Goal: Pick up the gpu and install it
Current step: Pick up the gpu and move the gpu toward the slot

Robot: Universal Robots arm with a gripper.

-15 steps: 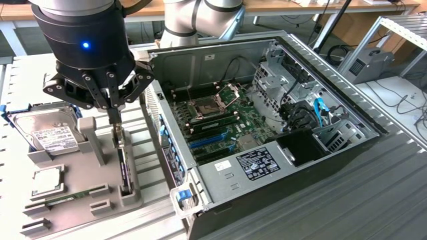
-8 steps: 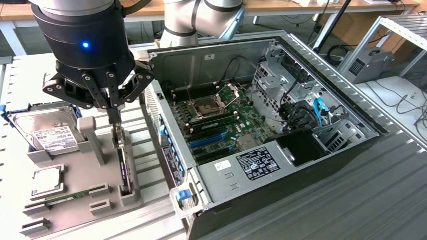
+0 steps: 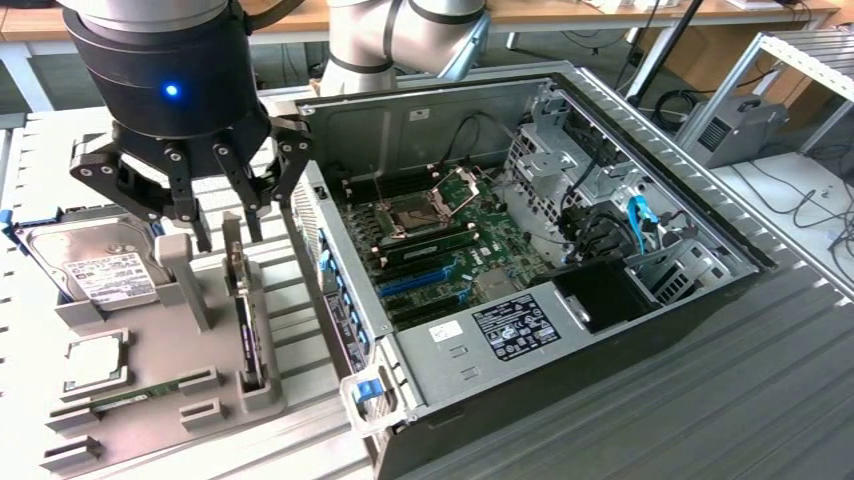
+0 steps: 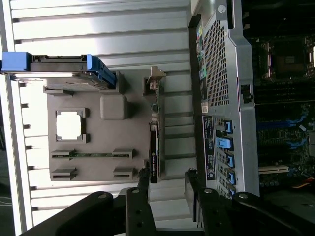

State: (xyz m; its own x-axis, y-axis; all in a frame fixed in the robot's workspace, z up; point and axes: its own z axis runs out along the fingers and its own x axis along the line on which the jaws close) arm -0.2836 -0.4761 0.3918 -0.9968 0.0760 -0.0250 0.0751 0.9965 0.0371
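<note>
The gpu (image 3: 246,310) is a thin dark card standing on edge in a slot of the grey holder (image 3: 160,420), its pale bracket end pointing up toward the arm. My gripper (image 3: 227,235) hangs just above that bracket end, fingers apart and holding nothing. In the wrist view the gpu (image 4: 154,147) runs lengthwise from the holder (image 4: 133,142) toward my gripper (image 4: 167,182), and its near end lies close to one fingertip (image 4: 144,177). The open computer case (image 3: 534,250) lies at the exterior view's right of the holder, its motherboard (image 3: 441,240) and blue card slots (image 3: 414,282) uncovered.
A silver labelled hard drive (image 3: 100,265) with blue rails stands at the holder's far end. A square processor (image 3: 91,360) and a narrow green memory stick (image 3: 134,395) lie in the holder. The case's perforated rear wall (image 4: 216,98) rises right beside the gpu slot.
</note>
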